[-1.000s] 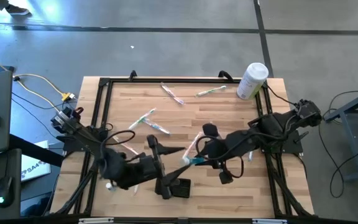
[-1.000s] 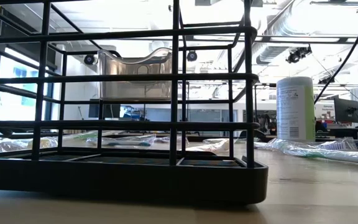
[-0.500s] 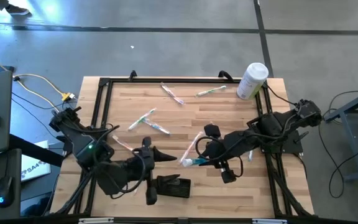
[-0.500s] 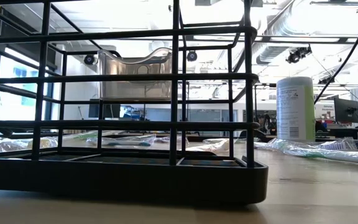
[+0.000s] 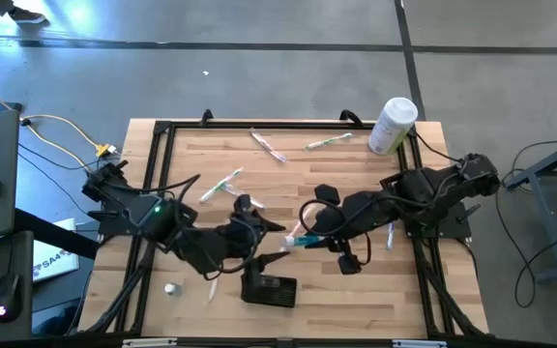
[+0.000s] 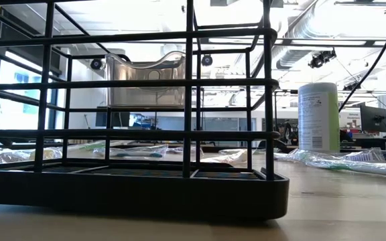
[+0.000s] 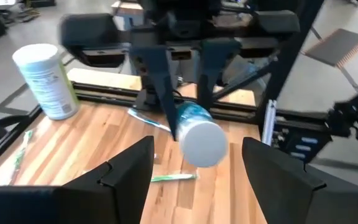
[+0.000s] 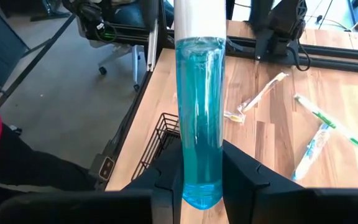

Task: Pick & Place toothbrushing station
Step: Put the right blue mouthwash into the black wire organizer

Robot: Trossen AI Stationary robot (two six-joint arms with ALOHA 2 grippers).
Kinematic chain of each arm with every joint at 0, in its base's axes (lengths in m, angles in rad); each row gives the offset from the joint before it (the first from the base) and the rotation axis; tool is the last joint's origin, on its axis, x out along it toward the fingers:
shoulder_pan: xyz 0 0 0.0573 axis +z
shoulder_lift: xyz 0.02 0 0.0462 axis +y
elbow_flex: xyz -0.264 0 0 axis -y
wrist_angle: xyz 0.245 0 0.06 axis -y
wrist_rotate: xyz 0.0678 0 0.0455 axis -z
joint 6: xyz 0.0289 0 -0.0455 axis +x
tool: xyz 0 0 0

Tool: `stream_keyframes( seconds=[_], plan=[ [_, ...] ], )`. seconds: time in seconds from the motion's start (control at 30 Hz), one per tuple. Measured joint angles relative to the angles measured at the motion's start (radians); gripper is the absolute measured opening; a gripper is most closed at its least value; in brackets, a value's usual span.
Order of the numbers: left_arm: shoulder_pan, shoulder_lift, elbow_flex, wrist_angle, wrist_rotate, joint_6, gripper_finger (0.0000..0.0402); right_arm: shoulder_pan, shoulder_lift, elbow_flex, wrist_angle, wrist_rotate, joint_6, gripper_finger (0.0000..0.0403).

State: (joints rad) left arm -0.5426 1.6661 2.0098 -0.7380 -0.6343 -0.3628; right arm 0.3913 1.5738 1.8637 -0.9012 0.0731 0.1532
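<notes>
Step in hand: holding a tube nearly still as the left gripper nears its cap.

Right gripper: fingers clenched on the tube; clear blue body, white cap, smooth and round.

Left gripper: fingers released, empty, facing the cap.

Holder: black wire frame on the wooden tabletop, just below both grippers.

Next: close left gripper on the tube's cap end.

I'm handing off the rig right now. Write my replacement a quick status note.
Right gripper: shut on the blue tube, held above mid-table.
Left gripper: open, empty, facing the tube's white cap.
Toothbrushing station: at the table's near edge, nothing visibly in it.
Done: tube picked up.
Left: place the tube in the station; wrapped toothbrushes lie scattered; white container at the far right corner.
</notes>
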Motion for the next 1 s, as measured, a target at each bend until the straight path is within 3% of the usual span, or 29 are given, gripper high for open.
stream_keyframes(
  seconds=[1.0],
  plan=[
    [0.052, 0.023, -0.002, 0.032, 0.031, 0.089, 0.0236, -0.015, 0.0, 0.0, -0.01, 0.002, -0.012, 0.0067]
  ],
)
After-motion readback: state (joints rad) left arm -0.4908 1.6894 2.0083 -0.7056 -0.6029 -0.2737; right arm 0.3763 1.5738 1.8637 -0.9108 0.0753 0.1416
